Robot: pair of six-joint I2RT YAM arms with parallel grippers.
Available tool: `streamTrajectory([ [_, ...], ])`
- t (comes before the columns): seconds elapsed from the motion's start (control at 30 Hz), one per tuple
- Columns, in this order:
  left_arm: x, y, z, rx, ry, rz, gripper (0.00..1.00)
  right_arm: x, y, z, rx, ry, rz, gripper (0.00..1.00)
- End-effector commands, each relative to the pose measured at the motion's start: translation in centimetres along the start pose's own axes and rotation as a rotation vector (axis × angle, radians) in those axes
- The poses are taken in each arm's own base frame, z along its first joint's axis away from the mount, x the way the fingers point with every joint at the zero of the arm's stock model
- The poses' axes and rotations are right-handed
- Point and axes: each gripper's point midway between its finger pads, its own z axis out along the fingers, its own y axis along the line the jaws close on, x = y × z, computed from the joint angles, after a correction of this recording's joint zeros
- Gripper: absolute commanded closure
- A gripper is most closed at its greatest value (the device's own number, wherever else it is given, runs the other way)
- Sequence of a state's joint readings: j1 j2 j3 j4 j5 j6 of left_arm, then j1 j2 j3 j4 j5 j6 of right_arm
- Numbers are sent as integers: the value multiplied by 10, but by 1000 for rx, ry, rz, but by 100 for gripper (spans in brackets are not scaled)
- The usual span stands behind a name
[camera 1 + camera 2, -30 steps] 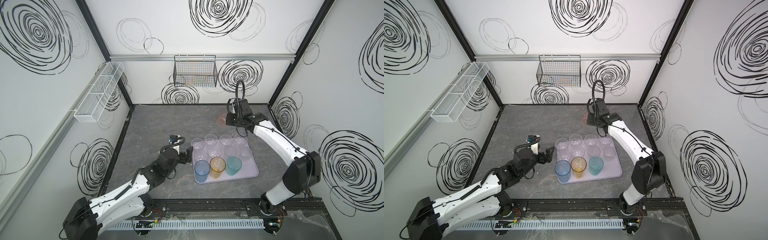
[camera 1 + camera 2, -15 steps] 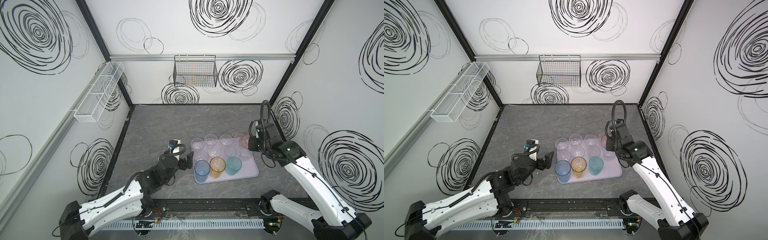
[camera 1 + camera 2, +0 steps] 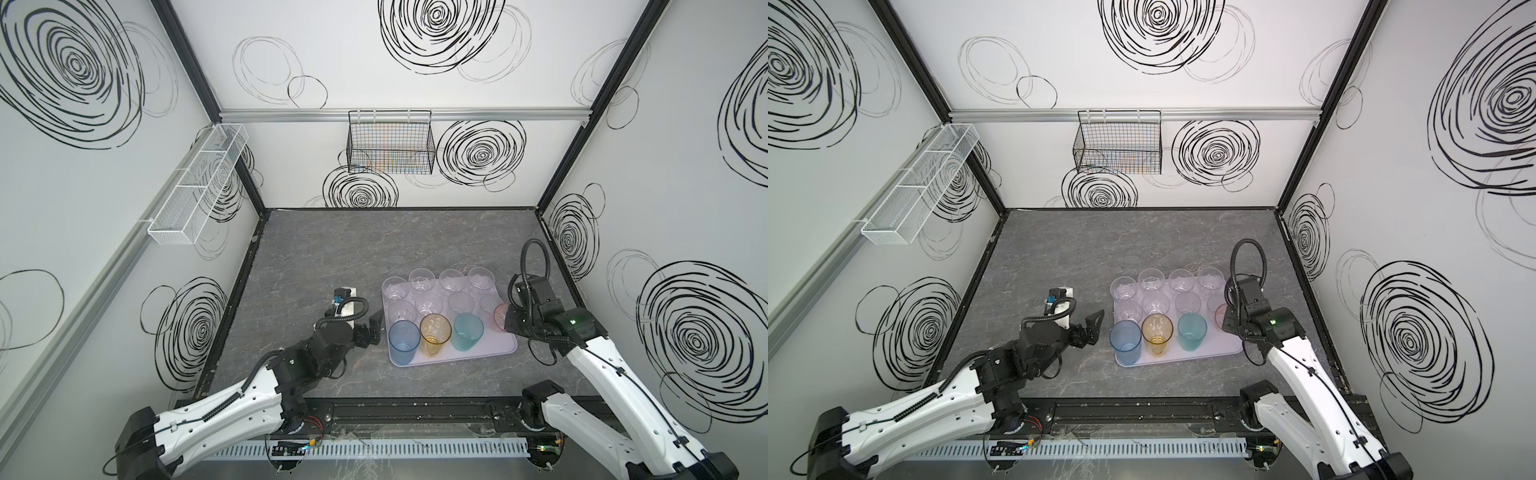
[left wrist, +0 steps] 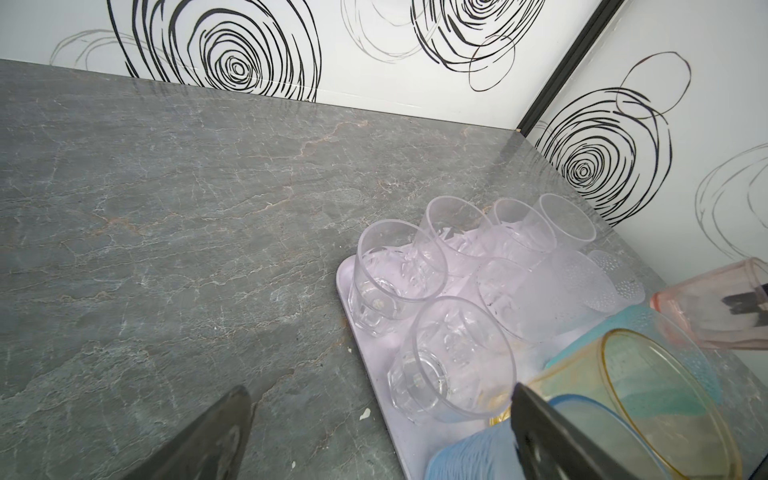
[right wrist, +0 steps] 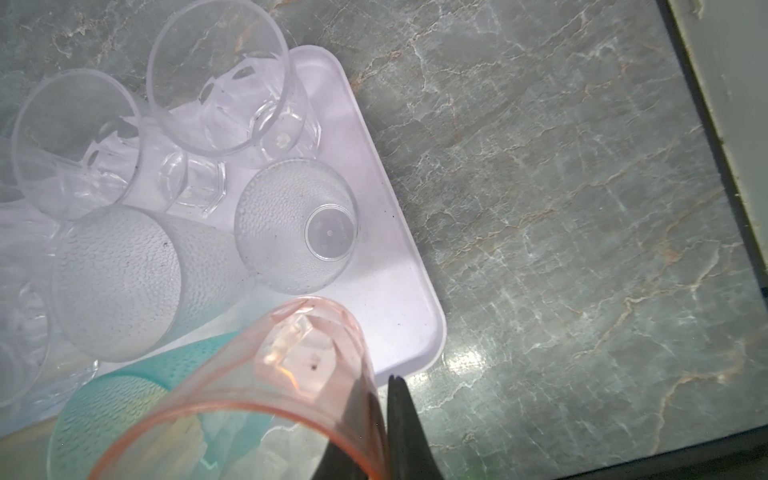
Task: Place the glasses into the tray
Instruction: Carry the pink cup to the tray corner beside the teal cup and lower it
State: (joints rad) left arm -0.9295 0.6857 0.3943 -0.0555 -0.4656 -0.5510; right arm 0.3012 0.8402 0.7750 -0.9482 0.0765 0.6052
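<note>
Pink glass (image 5: 291,374), tilted, rim clamped in right pincer (image 5: 380,399), over the tray's (image 3: 490,349) right end near eleven glasses (image 3: 430,305) standing in it. Left pincer (image 4: 378,390) gapes wide, empty, beside the tray.

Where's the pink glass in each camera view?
In a top view: pink glass at the tray's right edge.
In a top view: pink glass, same place.
Left wrist: pink glass beyond the teal glass.
Right wrist: pink glass, pinched in right gripper's jaws.
Landmark: teal glass beside it.
</note>
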Motion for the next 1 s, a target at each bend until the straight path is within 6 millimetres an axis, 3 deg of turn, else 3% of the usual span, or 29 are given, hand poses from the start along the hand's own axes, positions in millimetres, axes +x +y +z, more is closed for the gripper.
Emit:
streamTrajectory([
  [0.0,-6,0,-2,1,-34,-36,1,6,6,14,-30,17,46,100],
  [0.3,-6,3,-4,1,-45,-42,1,16,-6,30,25,31,72,99],
  [0.43,-6,2,-3,4,-47,-44,1,30,-12,36,43,65,119,98],
  [0.57,-7,0,-2,14,-53,-44,1,28,-16,39,66,45,150,98],
  [0.97,-10,3,1,25,-60,-38,3,41,-20,62,124,103,189,85],
])
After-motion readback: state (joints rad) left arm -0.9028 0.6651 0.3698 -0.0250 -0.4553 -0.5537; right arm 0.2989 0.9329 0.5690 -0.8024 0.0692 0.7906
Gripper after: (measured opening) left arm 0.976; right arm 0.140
